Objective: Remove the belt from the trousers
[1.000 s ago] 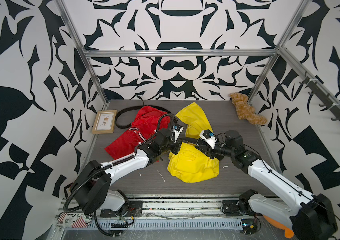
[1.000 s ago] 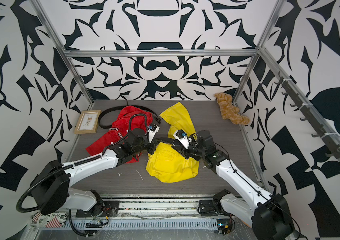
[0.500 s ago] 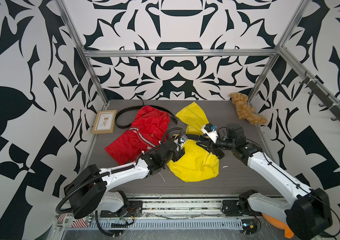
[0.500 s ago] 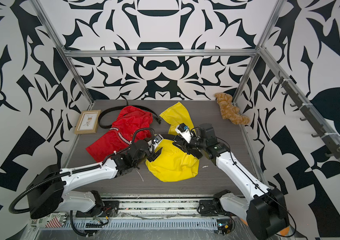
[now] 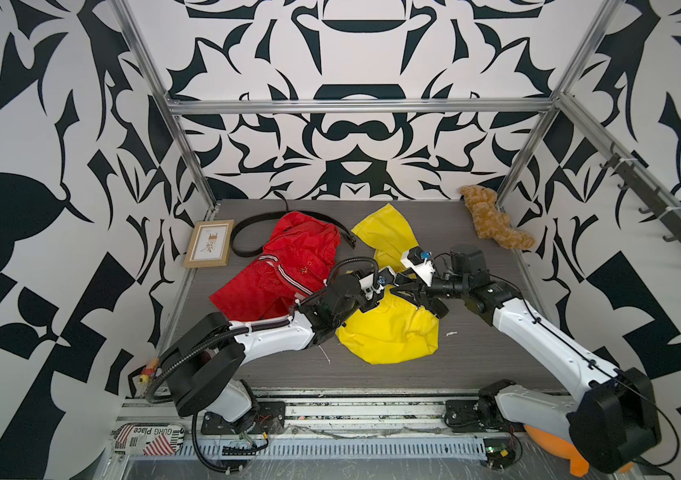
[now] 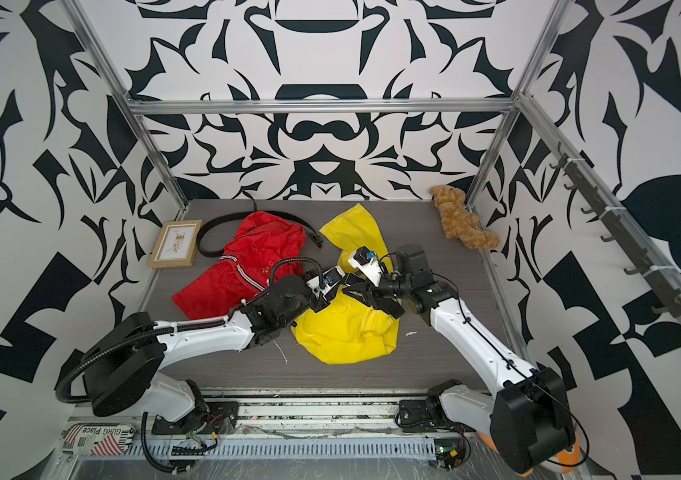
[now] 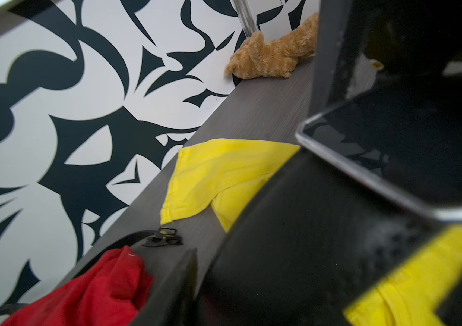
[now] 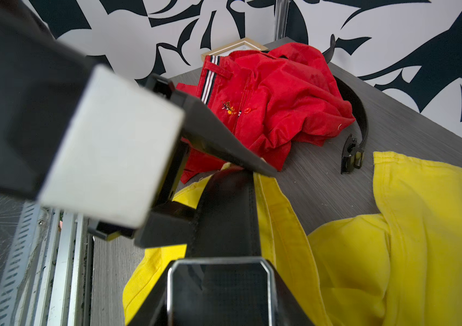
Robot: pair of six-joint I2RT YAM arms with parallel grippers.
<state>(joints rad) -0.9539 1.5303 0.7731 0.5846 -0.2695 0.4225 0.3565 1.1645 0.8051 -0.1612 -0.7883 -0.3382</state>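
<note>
Jaws first: right jaws closed on the buckle of the wide black belt that runs through the waistband of the bright yellow fabric trousers point(image 5: 388, 332); in the right wrist view the strap runs straight from the buckle. At the same spot the left jaws meet it head-on, fingers point(image 8: 224, 135) bracketing the strap near the buckle, one tip near the waistband edge; still open, not pinching. Both sit low over the yellow pair's waist, on the side facing the red fabric trousers point(image 5: 289, 266) with striped red-white-black trim. Yellow pair crumpled mid-counter, one leg flat toward the back wall. Red pair just beside it on the robot's left, bunched, waist trim showing. Second black belt with buckle point(image 8: 361, 115) lies loose on the dark grey counter point(image 5: 476, 361), curving round the back of the red pair, buckle end between the two pairs. Small wooden picture frame point(image 5: 209, 244) by the left wall, brown plush toy point(image 5: 492, 226) in the far right corner, both well apart from the arms.
</note>
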